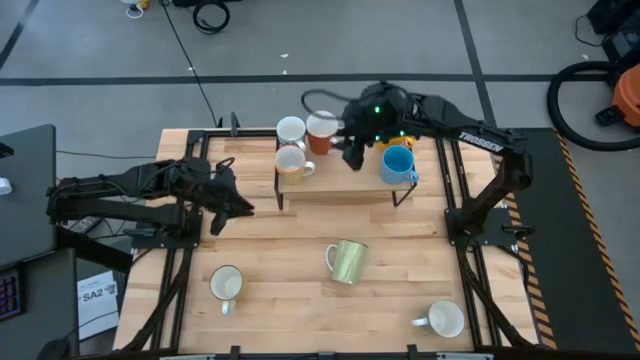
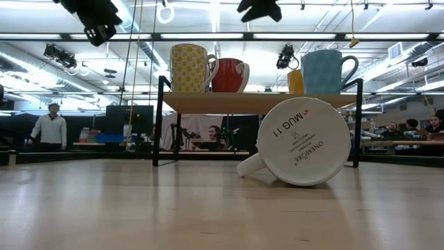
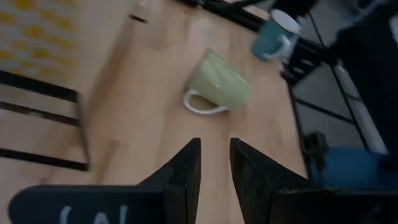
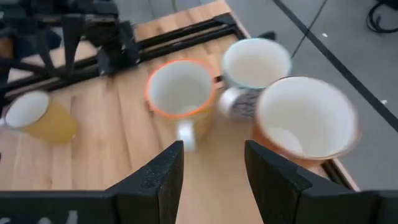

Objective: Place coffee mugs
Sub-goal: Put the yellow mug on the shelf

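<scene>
Right gripper (image 1: 352, 150) hovers empty, fingers spread, over the wooden shelf (image 1: 345, 185). Dropping carelessly, I reckon, could topple the crowded orange-rimmed white ceramic mug (image 4: 180, 93).

Grey floor (image 1: 420, 40) crossed by cables surrounds the wooden counter (image 1: 290, 250); ceiling strip lights (image 2: 208, 35) glow above distant desks and 1 standing person (image 2: 50, 126).

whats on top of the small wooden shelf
Upright ceramic mugs stand on the small wooden shelf: three clustered at one end, a light blue one at the other. The right arm hides the middle.
</scene>
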`<state>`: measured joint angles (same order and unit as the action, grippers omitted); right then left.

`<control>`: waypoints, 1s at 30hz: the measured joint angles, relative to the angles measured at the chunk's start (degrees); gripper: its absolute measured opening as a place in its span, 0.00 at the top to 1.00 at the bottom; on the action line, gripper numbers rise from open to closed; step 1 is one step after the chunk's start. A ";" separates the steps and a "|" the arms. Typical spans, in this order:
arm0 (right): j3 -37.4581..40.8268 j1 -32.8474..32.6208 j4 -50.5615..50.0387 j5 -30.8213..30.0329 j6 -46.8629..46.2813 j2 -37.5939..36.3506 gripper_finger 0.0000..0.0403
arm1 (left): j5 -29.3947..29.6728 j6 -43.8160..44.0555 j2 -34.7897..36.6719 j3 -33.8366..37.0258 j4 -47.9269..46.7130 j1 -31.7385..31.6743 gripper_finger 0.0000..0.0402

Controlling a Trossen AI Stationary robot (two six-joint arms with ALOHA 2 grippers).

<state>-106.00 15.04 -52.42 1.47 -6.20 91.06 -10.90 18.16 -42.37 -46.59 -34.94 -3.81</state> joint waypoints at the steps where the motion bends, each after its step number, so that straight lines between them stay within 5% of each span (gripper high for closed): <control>1: 0.00 -1.31 -0.09 -0.89 0.00 0.11 0.57 | -0.09 0.62 -0.03 0.00 -0.01 1.35 0.77; 16: 0.01 -12.66 -0.46 -6.38 -1.67 0.67 0.57 | 3.26 0.81 -10.90 -0.07 1.04 26.29 0.77; 30: 0.01 -15.97 -0.42 -6.40 -1.77 0.67 0.56 | 6.80 3.73 -17.48 -0.07 -9.16 31.82 0.77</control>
<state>-105.99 -0.93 -52.84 -4.93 -7.97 91.72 -4.09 21.89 -59.85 -46.65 -44.10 28.02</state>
